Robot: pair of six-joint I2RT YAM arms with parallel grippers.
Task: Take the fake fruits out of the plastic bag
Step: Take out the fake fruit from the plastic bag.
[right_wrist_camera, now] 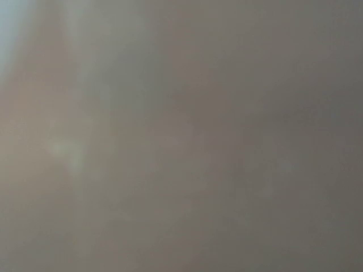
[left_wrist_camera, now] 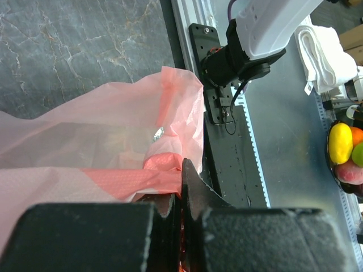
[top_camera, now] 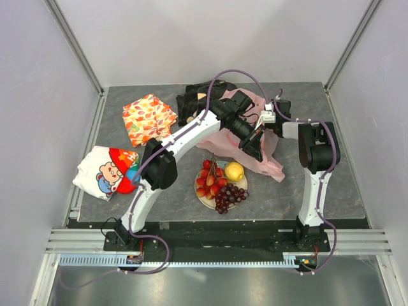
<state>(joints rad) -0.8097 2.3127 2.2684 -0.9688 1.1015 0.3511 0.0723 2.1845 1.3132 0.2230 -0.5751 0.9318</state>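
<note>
The fake fruits lie on a cream plate [top_camera: 202, 201] at the near middle: red fruits [top_camera: 209, 178], a yellow lemon [top_camera: 234, 171] and dark purple grapes [top_camera: 231, 196]. The pink plastic bag [top_camera: 273, 160] lies crumpled behind and to the right of the plate. My left gripper [top_camera: 257, 149] is shut on a bunched fold of it, and the left wrist view shows the jaws [left_wrist_camera: 182, 173] pinching the pink film [left_wrist_camera: 113, 130]. My right arm's wrist [top_camera: 280, 122] reaches into the bag from the right. Its fingers are hidden, and the right wrist view is a blank grey-pink blur.
An orange leaf-print cloth [top_camera: 148, 118] and a black patterned cloth [top_camera: 191, 103] lie at the back. A white red-and-blue printed cloth [top_camera: 108, 171] lies at the left. The left wrist view shows the right arm's base [left_wrist_camera: 249, 45] and the front rail.
</note>
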